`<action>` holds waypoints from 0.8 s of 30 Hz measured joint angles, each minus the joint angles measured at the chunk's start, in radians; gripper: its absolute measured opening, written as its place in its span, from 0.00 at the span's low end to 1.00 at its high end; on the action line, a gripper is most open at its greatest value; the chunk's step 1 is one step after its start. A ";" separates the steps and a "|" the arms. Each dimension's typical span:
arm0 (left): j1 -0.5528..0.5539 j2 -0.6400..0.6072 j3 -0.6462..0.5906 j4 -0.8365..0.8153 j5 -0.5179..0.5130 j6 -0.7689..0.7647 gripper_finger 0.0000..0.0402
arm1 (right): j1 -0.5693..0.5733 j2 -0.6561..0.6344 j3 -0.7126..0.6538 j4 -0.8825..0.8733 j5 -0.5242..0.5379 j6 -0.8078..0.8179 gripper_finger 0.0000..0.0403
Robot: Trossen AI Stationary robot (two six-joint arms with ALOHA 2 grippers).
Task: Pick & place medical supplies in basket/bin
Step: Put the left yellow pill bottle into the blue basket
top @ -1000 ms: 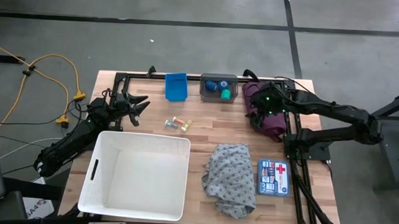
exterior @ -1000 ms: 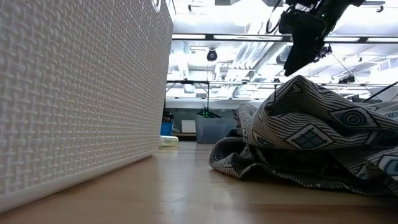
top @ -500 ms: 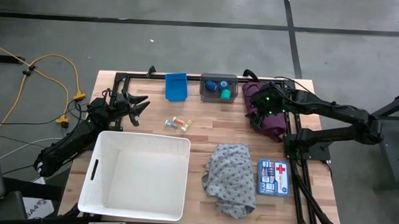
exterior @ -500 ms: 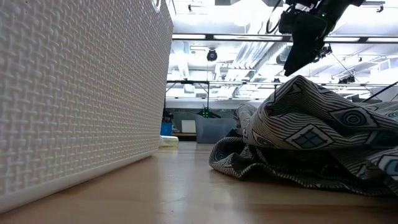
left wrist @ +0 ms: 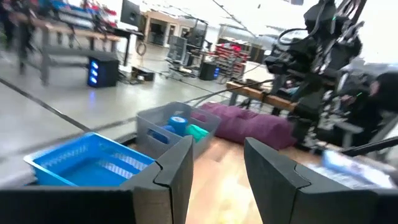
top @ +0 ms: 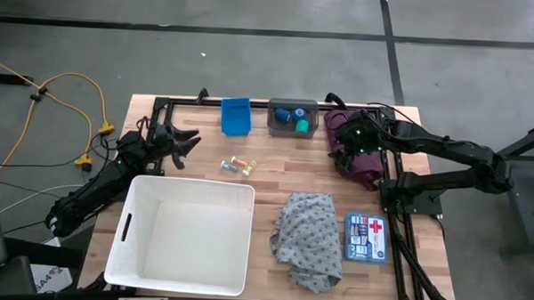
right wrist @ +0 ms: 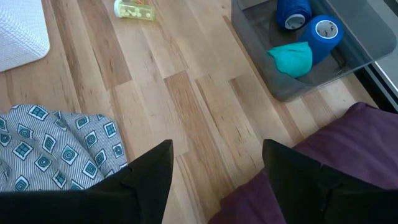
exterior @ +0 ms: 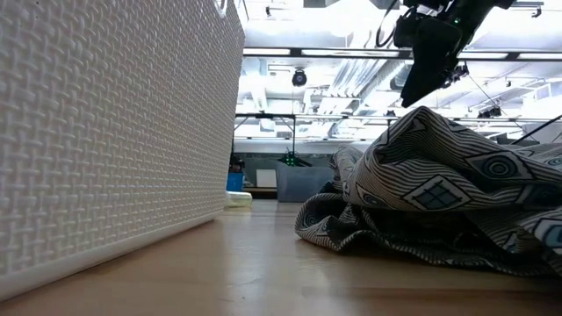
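The white basket [top: 179, 232] stands at the near left of the table. A grey patterned cloth [top: 308, 239] lies crumpled to its right. Tiny yellow and red vials [top: 238, 166] lie mid-table. Blue and green tape rolls [right wrist: 308, 37] sit in a small grey bin [top: 292, 117] at the far edge. A maroon cloth [top: 363, 167] lies at the far right. My right gripper [right wrist: 217, 155] hangs open in the air above the maroon cloth's left edge. My left gripper [left wrist: 217, 155] is open with nothing between its fingers; it stands level beyond the basket's far left corner and points toward the bins.
A small blue bin [top: 235, 115] stands left of the grey bin. A first-aid kit [top: 365, 237] lies at the near right beside the grey cloth. Black frame bars [top: 394, 199] run along the table's far and right edges. Bare wood [top: 275, 173] shows between the vials and the maroon cloth.
My left gripper has rolled slightly about the line it points along, staying where it was. Nothing else has moved.
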 joint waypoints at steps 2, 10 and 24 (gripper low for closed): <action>0.000 0.000 0.000 0.000 0.011 -0.075 0.34 | 0.000 0.000 0.000 0.000 0.000 0.000 0.58; 0.000 0.000 0.002 0.020 0.014 -0.221 0.34 | 0.000 0.000 0.000 0.000 0.000 0.000 0.58; 0.000 0.160 0.173 0.010 -0.071 -0.226 0.34 | 0.000 0.000 0.000 0.000 0.000 0.000 0.58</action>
